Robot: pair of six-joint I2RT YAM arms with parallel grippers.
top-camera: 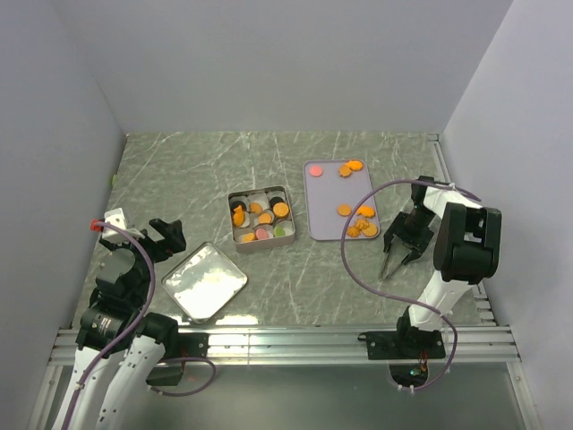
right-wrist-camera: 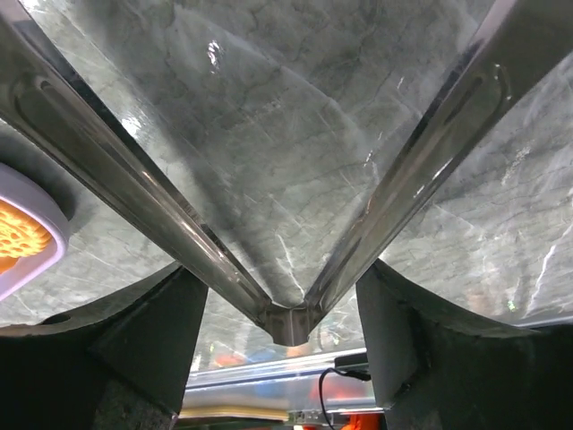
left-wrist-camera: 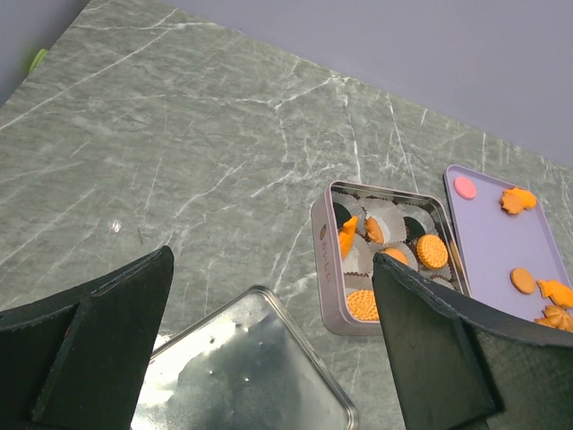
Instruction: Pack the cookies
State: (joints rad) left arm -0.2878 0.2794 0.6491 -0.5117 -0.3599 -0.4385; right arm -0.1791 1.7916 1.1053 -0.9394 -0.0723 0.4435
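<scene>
While top view puts cookies (top-camera: pixel 344 210) on tray (top-camera: pixel 324 193) and in tin (left-wrist-camera: pixel 322 288), right wrist shows tongs (right-wrist-camera: pixel 116 179) spread, gripped in my right claw (top-camera: pixel 400 244); left claw (top-camera: pixel 167 235) gapes near lid (left-wrist-camera: pixel 242 376)

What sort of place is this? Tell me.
Probably a robot test cell: plain white walls boxing in a marble-look tabletop, two arms bolted to a metal rail, cookies staged on a lavender tray.

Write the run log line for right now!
left end effector: open; right end effector: holds tongs; cookies: some in tin, some on tray
</scene>
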